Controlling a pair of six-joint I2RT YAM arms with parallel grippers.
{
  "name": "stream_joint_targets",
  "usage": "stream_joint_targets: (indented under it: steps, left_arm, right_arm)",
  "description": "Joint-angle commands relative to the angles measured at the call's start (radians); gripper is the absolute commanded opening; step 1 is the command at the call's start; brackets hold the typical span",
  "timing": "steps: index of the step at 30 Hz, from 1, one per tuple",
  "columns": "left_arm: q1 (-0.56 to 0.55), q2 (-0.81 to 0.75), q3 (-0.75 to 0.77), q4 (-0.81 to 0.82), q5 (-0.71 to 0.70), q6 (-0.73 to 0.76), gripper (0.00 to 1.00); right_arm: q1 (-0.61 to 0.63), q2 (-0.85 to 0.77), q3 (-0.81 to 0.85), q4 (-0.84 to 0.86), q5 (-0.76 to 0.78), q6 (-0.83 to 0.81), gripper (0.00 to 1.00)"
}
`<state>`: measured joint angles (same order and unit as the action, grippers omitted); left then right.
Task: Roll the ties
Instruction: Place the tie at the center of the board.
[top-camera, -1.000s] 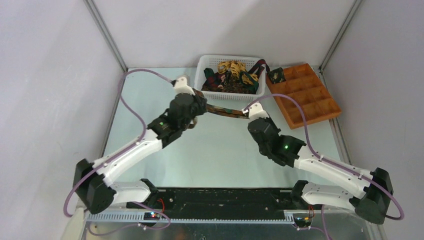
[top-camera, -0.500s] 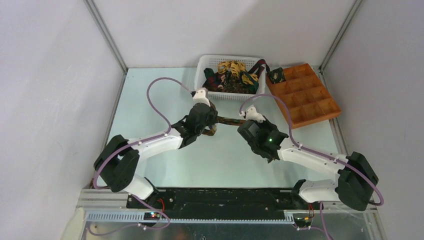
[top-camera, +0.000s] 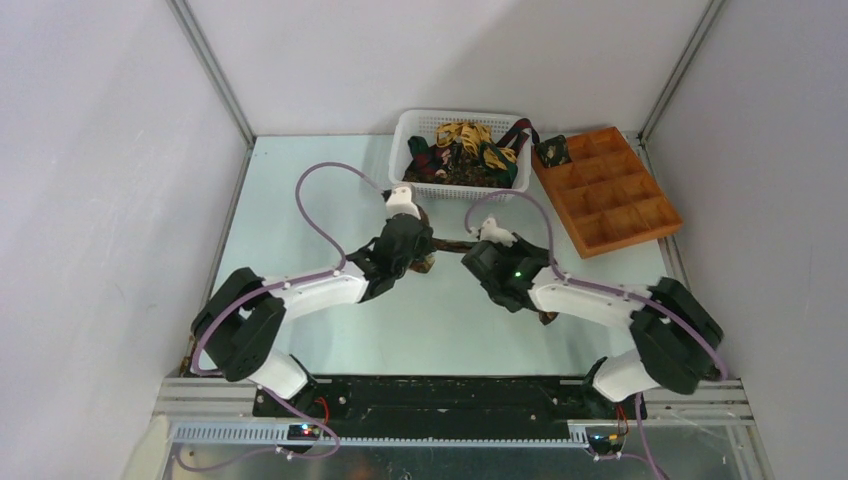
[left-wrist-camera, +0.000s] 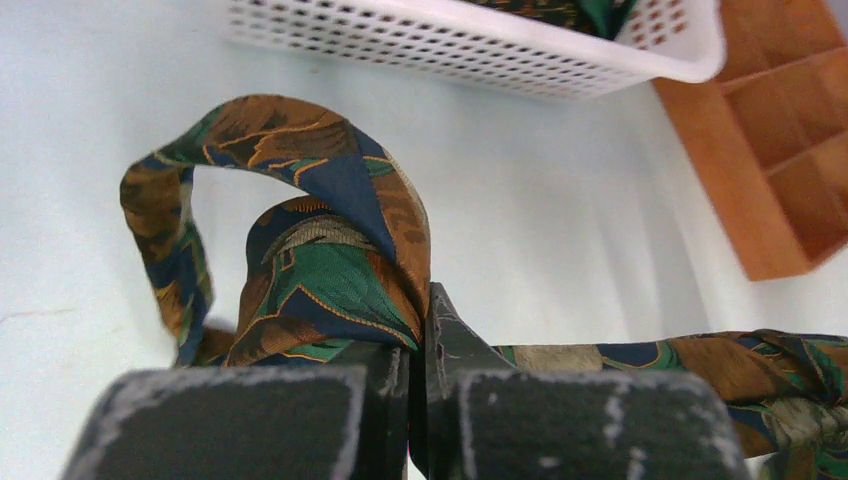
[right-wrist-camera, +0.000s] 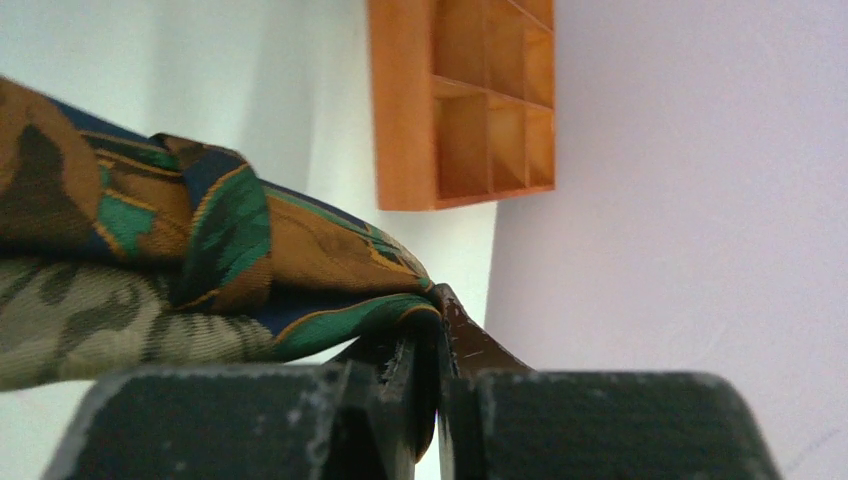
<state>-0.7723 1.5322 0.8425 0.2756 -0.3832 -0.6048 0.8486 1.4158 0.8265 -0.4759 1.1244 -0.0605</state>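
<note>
One dark green, brown and orange patterned tie (top-camera: 452, 243) is held between my two grippers in front of the basket. My left gripper (top-camera: 428, 247) is shut on it. In the left wrist view the tie (left-wrist-camera: 330, 260) curls into a loose loop above the left gripper (left-wrist-camera: 418, 345) and runs off to the right. My right gripper (top-camera: 472, 246) is shut on a folded part of the same tie (right-wrist-camera: 220, 250), which bunches to the left of the right gripper (right-wrist-camera: 432, 335). More ties (top-camera: 462, 150), yellow-gold, green and maroon, lie piled in the basket. One rolled dark coil (top-camera: 552, 150) sits in the tray's far left compartment.
The white plastic basket (top-camera: 430, 188) stands at the back centre, just beyond both grippers. The orange-brown compartment tray (top-camera: 625, 205) lies to its right, near the right wall. A dark bit of fabric (top-camera: 546, 318) shows under the right forearm.
Both grippers have come down in front of the basket. The right gripper turned and the stretch of tie between them is about as long as before; the tie now loops at the left gripper.
</note>
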Motion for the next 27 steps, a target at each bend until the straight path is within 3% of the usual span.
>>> stream_joint_targets:
  steps: [1, 7, 10, 14, 15, 17, 23, 27]
  left_arm:
    - [0.016, -0.089, -0.063, -0.025, -0.180, 0.013, 0.00]
    - [0.025, -0.141, -0.096, -0.035, -0.257, 0.036, 0.00]
    - [0.038, -0.160, -0.103, -0.045, -0.277, 0.039, 0.00]
    - [0.062, -0.182, -0.117, -0.047, -0.279, 0.041, 0.00]
    - [0.066, -0.183, -0.119, -0.045, -0.272, 0.044, 0.00]
    - [0.074, -0.178, -0.120, -0.038, -0.254, 0.056, 0.00]
    - [0.075, -0.148, -0.107, -0.021, -0.192, 0.081, 0.00]
    - [0.074, -0.130, -0.096, -0.023, -0.179, 0.088, 0.00]
  right_arm:
    - [0.053, 0.125, 0.040, 0.073, -0.039, 0.036, 0.11]
    - [0.161, 0.276, 0.091, 0.150, -0.174, 0.132, 0.33]
    - [0.205, 0.277, 0.113, 0.182, -0.229, 0.172, 0.37]
    - [0.229, 0.214, 0.120, 0.212, -0.323, 0.232, 0.45]
    - [0.228, 0.183, 0.120, 0.213, -0.363, 0.260, 0.55]
    - [0.219, 0.137, 0.120, 0.205, -0.419, 0.303, 0.59]
    - [0.146, -0.035, 0.078, 0.161, -0.617, 0.431, 0.64]
    - [0.034, -0.145, 0.025, 0.084, -0.685, 0.597, 0.68]
